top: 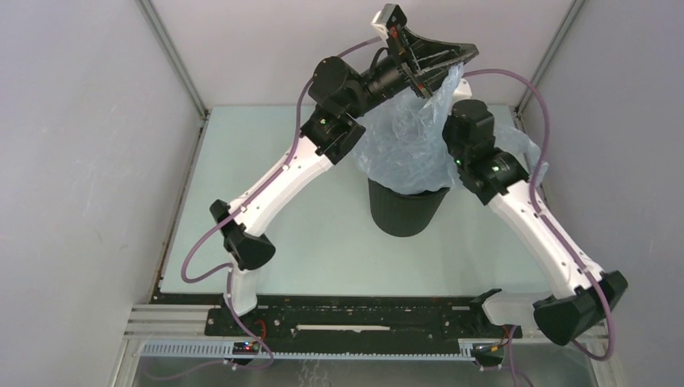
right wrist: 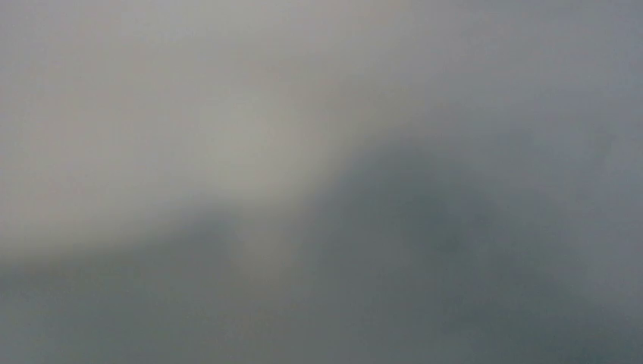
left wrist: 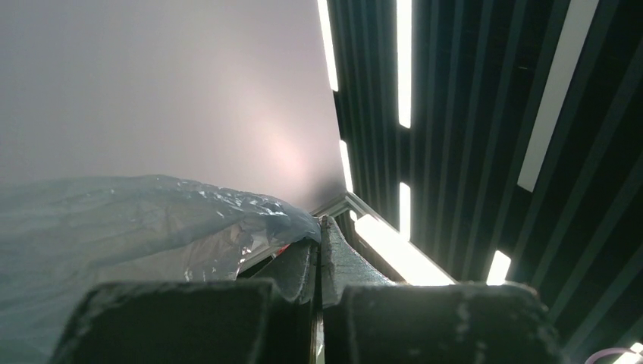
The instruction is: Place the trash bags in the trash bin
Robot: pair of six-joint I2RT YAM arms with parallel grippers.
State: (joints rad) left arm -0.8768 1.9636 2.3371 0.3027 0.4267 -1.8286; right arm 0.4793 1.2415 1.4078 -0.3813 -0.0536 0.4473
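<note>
The pale blue trash bag hangs stretched from my raised left gripper down into the black trash bin at the table's middle. Its lower end is inside the bin's rim. In the left wrist view the left gripper is shut, pinching an edge of the bag, which billows to the left of the fingers. My right arm's wrist reaches into the bag's right side, where the film hides its gripper. The right wrist view shows only blurred grey film against the lens.
The pale green table is enclosed by grey walls and metal posts. Part of the bag bulges out behind the right arm. The left arm's elbow sits low at the front left.
</note>
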